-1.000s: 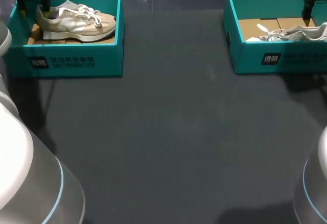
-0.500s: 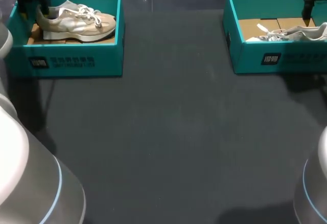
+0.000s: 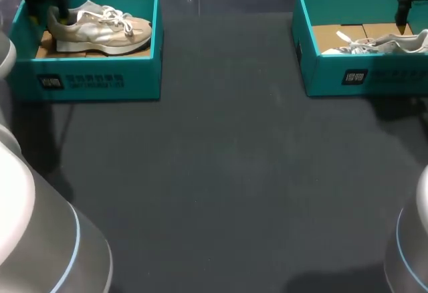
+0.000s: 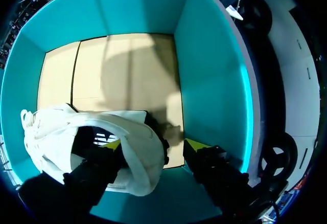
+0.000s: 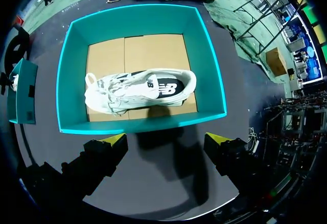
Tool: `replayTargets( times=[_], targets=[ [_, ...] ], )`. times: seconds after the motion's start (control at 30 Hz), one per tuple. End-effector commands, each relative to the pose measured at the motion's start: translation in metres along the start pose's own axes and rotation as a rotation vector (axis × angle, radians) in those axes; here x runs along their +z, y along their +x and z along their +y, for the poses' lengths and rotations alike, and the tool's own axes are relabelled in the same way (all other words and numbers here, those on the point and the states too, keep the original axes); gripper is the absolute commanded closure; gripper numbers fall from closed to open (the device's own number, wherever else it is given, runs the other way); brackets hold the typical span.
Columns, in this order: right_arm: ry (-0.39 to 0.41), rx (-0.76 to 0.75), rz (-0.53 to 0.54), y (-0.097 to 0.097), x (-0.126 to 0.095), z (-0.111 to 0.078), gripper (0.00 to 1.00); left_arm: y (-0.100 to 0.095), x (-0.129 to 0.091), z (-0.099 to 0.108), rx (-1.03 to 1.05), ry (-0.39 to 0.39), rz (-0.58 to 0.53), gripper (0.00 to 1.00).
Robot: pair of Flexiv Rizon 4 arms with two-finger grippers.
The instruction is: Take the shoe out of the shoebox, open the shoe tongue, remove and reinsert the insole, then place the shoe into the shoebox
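Note:
A beige shoe [image 3: 100, 29] with white laces lies on its sole in the left teal shoebox [image 3: 100, 79], toe to the right. My left gripper [image 3: 57, 13] hangs over its heel. In the left wrist view the left gripper [image 4: 153, 144] is open, with the shoe [image 4: 135, 150] heel between its fingers. One finger sits in the shoe's opening. The other stands behind the heel, apart from it, near the box wall [image 4: 209, 81]. A white shoe [image 3: 381, 43] lies in the right teal shoebox [image 3: 361, 75]. My right gripper [image 5: 166, 139] is open and empty, above that box's near wall [image 5: 138, 124], short of the white shoe [image 5: 138, 91].
The two shoeboxes stand at the table's far left and far right corners. Dark matting [image 3: 227, 172] covers the table between and in front of them. My right gripper [image 3: 403, 5] shows at the right box's far right corner.
My left gripper has shifted slightly at the shoe's heel. The shoe, the boxes and the right arm have not moved.

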State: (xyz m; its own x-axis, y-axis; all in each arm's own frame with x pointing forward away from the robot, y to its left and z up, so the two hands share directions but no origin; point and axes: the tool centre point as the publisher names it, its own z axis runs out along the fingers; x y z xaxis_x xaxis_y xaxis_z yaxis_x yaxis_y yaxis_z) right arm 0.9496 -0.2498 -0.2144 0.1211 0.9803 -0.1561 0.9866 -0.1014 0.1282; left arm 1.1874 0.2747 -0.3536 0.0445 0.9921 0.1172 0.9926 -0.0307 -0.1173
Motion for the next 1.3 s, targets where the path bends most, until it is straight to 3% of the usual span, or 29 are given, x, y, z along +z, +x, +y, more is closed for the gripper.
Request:
replayTargets(
  times=[0.03, 0.17, 0.27, 0.4, 0.47, 0.87, 1.3],
  targets=[
    [-0.001, 0.001, 0.000, 0.000, 0.000, 0.000, 0.00, -0.004, 0.010, 0.004, 0.005, 0.003, 0.013, 0.29],
    [-0.001, 0.001, 0.000, 0.000, 0.000, 0.000, 0.00, -0.006, 0.018, 0.005, 0.006, 0.000, 0.021, 0.31],
    [-0.001, 0.001, 0.000, 0.000, 0.000, 0.000, 0.00, -0.006, 0.023, 0.005, 0.002, -0.004, 0.032, 0.39],
    [-0.001, 0.001, 0.000, 0.000, 0.000, 0.000, 0.00, -0.005, 0.026, 0.005, -0.003, -0.003, 0.038, 0.70],
    [-0.001, 0.001, 0.000, 0.000, 0.000, 0.000, 0.00, -0.004, 0.026, 0.005, -0.005, -0.003, 0.039, 1.00],
    [-0.001, 0.001, 0.000, 0.000, 0.000, 0.000, 0.00, 0.007, 0.006, -0.005, 0.007, -0.026, 0.024, 1.00],
    [-0.001, 0.001, 0.000, 0.000, 0.000, 0.000, 0.00, 0.016, -0.063, -0.016, 0.004, -0.082, -0.038, 1.00]
  ],
)
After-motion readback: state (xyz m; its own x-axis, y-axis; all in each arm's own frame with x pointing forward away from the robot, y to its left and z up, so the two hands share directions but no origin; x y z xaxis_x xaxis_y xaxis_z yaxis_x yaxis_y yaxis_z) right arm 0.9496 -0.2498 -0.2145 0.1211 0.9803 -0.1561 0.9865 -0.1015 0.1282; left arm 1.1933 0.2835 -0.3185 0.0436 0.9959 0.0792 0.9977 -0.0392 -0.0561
